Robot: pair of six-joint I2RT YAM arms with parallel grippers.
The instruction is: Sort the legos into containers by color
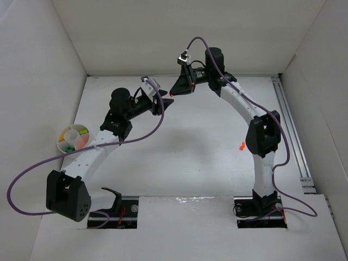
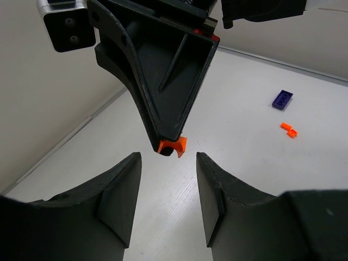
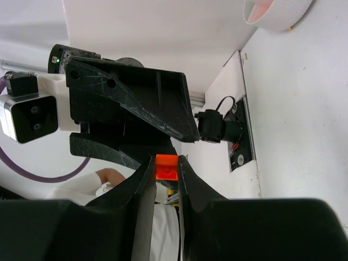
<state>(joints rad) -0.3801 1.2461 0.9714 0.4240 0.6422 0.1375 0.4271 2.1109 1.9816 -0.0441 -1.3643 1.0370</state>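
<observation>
Divided round container [image 1: 59, 141] holds yellow, orange, green legos [image 1: 81, 129].

The right wrist view's top edge cuts off part of the container [image 3: 276, 13].

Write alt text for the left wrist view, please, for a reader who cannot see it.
The right gripper hangs in from the top, pinching a small orange brick just ahead of the open left gripper. Farther off on the white table lie a blue brick and two more orange pieces.
</observation>
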